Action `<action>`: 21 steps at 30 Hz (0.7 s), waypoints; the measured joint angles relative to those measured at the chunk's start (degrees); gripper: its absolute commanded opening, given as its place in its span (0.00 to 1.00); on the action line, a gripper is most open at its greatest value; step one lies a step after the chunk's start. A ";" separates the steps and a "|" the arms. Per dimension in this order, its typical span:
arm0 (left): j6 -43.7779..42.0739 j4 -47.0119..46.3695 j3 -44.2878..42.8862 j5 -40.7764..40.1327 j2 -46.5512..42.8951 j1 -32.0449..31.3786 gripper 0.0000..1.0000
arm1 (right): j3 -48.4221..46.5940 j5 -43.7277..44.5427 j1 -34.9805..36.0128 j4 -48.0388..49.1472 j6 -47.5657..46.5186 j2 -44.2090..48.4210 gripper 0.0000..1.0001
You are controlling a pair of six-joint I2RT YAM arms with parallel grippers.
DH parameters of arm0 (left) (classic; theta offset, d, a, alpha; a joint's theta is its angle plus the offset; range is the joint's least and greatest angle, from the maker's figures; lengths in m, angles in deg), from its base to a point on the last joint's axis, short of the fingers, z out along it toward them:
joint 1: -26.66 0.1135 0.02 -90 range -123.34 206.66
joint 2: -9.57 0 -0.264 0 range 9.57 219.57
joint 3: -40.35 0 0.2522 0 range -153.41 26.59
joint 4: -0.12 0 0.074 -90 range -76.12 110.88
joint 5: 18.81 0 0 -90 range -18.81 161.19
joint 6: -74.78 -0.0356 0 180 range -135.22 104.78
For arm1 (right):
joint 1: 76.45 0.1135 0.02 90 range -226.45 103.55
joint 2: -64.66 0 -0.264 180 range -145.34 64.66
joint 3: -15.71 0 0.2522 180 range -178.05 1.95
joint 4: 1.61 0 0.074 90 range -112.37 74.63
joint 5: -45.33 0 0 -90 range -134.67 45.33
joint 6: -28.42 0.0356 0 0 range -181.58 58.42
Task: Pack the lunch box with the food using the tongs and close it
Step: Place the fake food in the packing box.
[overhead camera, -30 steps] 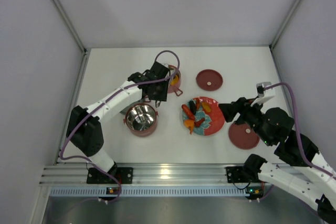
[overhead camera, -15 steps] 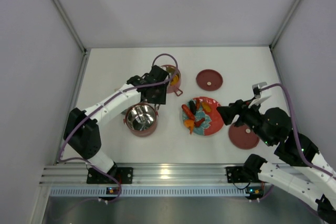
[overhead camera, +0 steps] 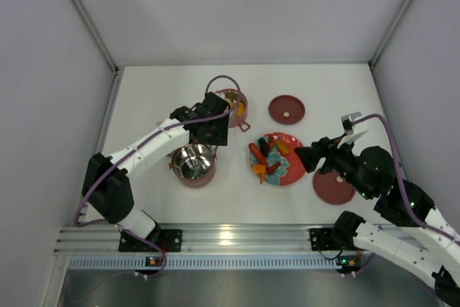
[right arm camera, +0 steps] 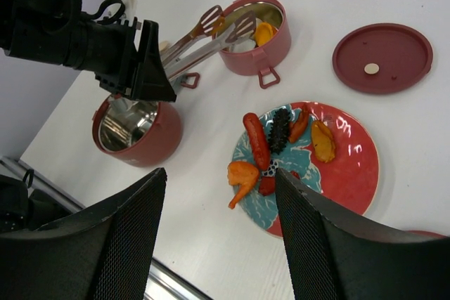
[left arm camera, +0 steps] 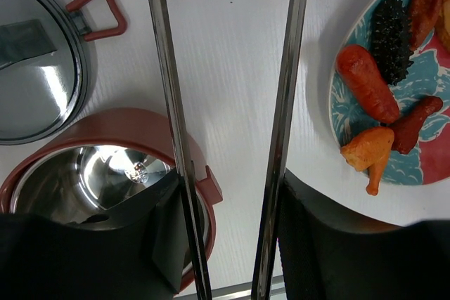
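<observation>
My left gripper (overhead camera: 212,126) is shut on the tongs (left arm camera: 285,75), whose two silvery arms stand spread apart with nothing between them. Their tips (right arm camera: 226,24) hang over the rim of the far pink pot (right arm camera: 254,33) of the lunch box, which holds an orange piece (right arm camera: 264,33). The near pot (overhead camera: 192,163) is bare steel inside. The food lies on the red plate (overhead camera: 293,172): a red sausage (right arm camera: 256,138), a dark spiky piece (right arm camera: 281,130), an orange carrot-like piece (right arm camera: 242,177). My right gripper (right arm camera: 219,173) is open, empty, above the table near the plate's right edge.
Two maroon lids lie flat, one at the back (overhead camera: 287,109) and one by the right arm (overhead camera: 333,188). A steel round dish with a pink handle (left arm camera: 35,68) sits left of the near pot. White walls enclose the table on three sides.
The tongs' arms have spread wider in my left gripper, and the left arm's elbow has swung left. My right gripper has crept left toward the plate.
</observation>
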 measured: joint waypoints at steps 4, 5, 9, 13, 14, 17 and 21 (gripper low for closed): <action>0.13 0.07 0.00 -0.02 -0.70 -0.39 0.50 | 0.00 0.02 0.00 0.00 0.00 0.00 0.63; 0.11 0.09 0.00 -0.02 -1.18 -0.50 0.49 | 0.00 0.00 0.00 0.00 0.00 0.00 0.63; 0.09 0.52 -0.11 -0.26 -4.04 -2.16 0.49 | 0.00 0.00 0.00 0.00 -0.02 -0.24 0.63; -0.04 1.46 -1.38 -0.48 -5.09 -6.08 0.49 | 0.00 0.02 0.00 -0.02 -0.48 -1.16 0.63; -0.04 1.55 -1.73 -0.57 -5.07 -7.43 0.49 | 0.00 0.07 0.00 -0.02 -0.55 -1.31 0.63; 0.13 3.06 -3.15 -1.79 -4.50 -12.22 0.50 | 0.00 0.26 0.00 -0.07 -1.01 -1.46 0.63; 0.90 4.52 -3.58 -2.93 -2.99 -17.64 0.49 | 0.00 0.66 0.00 -0.31 -1.46 -1.46 0.63</action>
